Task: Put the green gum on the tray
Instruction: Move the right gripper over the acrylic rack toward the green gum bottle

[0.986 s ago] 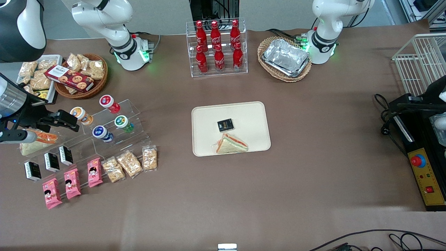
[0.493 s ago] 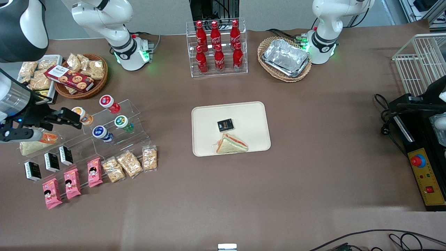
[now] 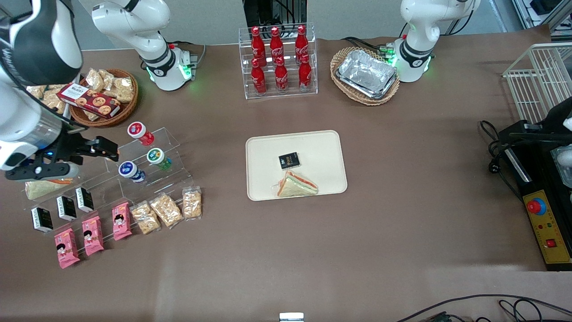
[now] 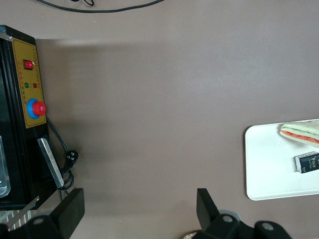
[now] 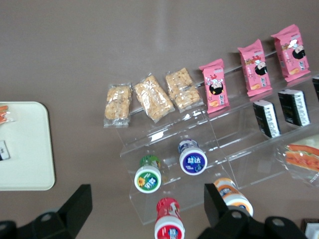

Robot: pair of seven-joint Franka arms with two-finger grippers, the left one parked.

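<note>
Green gum on clear stand: light, rigid, slick; grab across body under lid. Gripper nearby, spread open, empty. Tray well apart.

Matt plastic tray, clear acrylic stand

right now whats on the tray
On the tray lie a small black packet and a wrapped sandwich, slightly apart. Whatever is under them is covered. The green gum sits on the clear stand; the open gripper hovers beside it.
</note>
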